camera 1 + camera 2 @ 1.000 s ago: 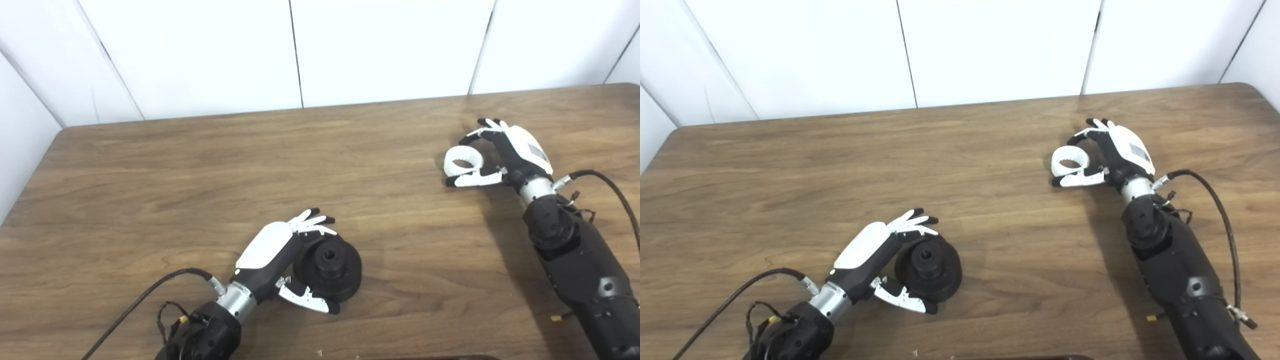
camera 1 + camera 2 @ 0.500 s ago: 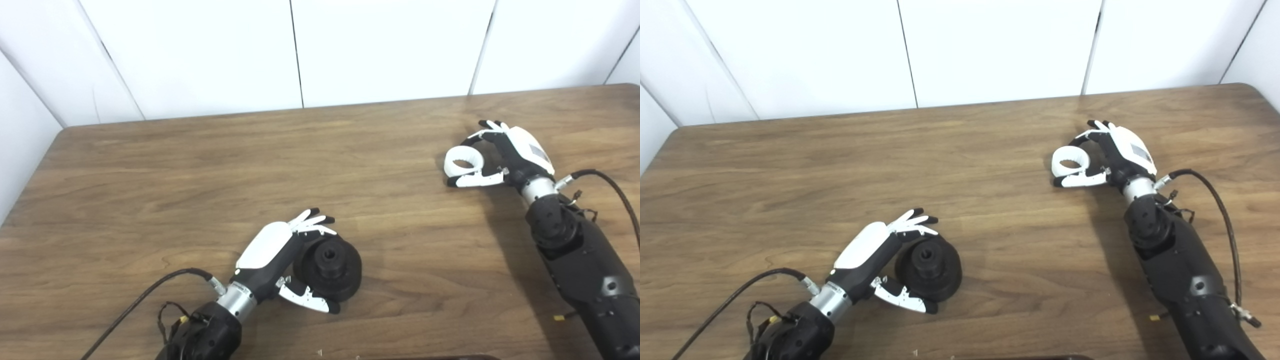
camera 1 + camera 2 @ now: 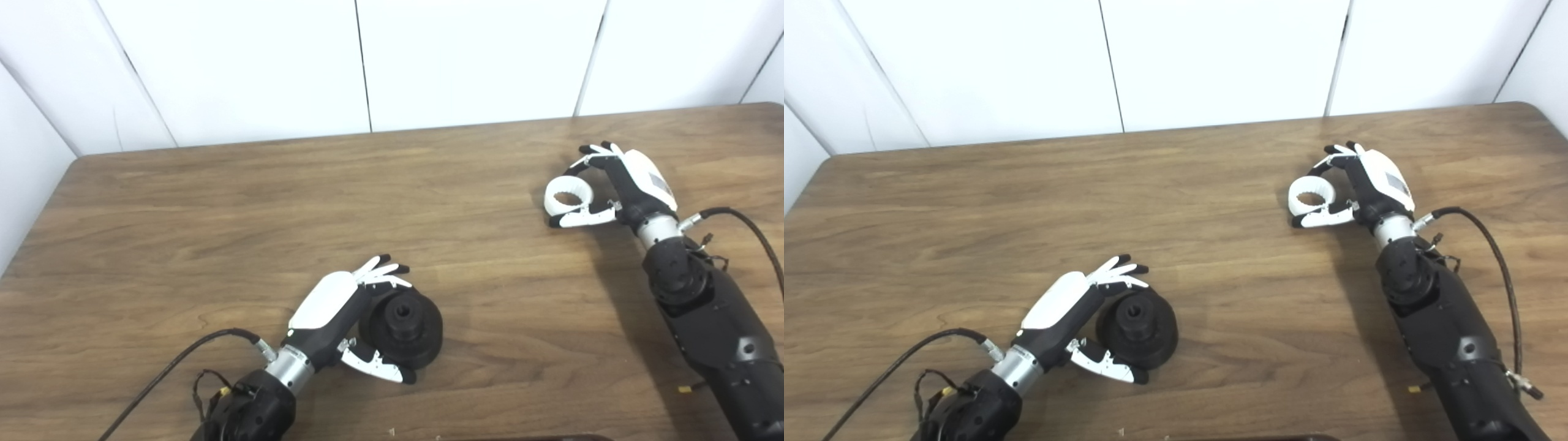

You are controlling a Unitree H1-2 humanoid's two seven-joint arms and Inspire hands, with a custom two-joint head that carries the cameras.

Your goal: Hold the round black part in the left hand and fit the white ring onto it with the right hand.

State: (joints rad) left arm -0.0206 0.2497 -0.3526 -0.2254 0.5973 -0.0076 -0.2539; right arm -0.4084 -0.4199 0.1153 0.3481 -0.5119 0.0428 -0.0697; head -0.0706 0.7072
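We judge the white ring light and rigid, pinched at its rim by the right robot hand, while the left robot hand cups the heavier-looking round black part by its edge on the table.

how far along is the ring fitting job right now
Both pickups look done: the left hand grips the round black part low at the table, and the right hand pinches the white ring. Still left: bringing them together and seating the ring; they sit far apart.
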